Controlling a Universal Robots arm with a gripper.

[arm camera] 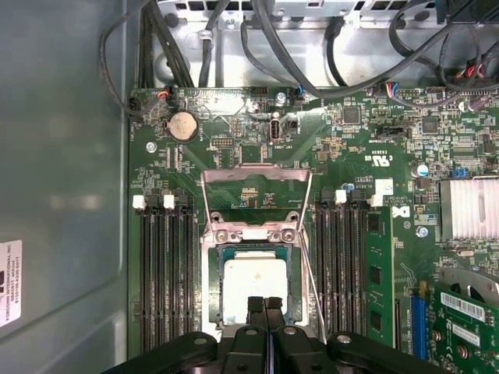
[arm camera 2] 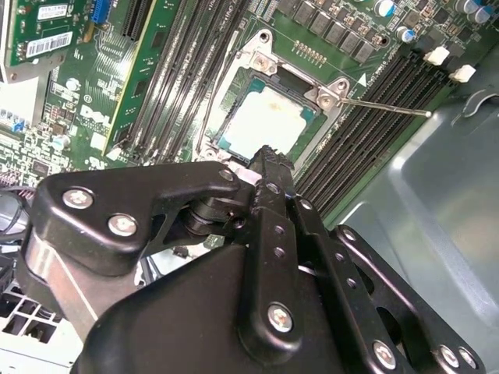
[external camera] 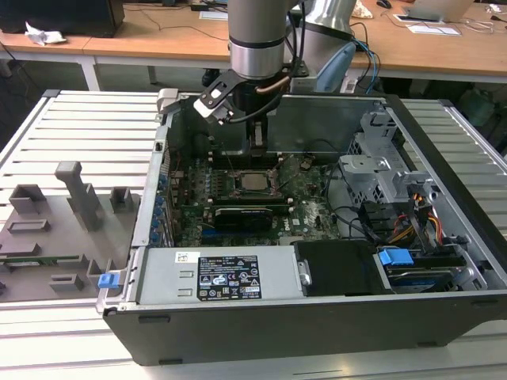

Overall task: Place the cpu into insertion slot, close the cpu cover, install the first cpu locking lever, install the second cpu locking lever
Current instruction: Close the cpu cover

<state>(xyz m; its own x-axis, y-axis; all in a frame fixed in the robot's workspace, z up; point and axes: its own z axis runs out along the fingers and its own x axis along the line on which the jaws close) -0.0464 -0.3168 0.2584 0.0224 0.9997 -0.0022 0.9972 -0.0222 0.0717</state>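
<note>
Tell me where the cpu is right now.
The cpu sits in the insertion slot, between the memory slots, under the gripper in the exterior view.

The claw (arm camera: 263, 302) is black with silver screw heads (arm camera 2: 279, 317). Just ahead of its tips the cpu (arm camera: 257, 282) is dull silver-grey, the cpu cover (arm camera: 253, 173) silvery, the motherboard (arm camera: 234, 132) green. Flanking memory slots (arm camera: 168, 273) are black, their clips (arm camera: 139, 202) white.

The gripper (arm camera: 263, 302) is covering one edge of the cpu (arm camera: 253, 276) in both wrist views. In the exterior view the arm (external camera: 255, 39) is running off the picture at twelve o'clock and hiding the board (external camera: 313, 202) at the cpu's twelve o'clock.
</note>
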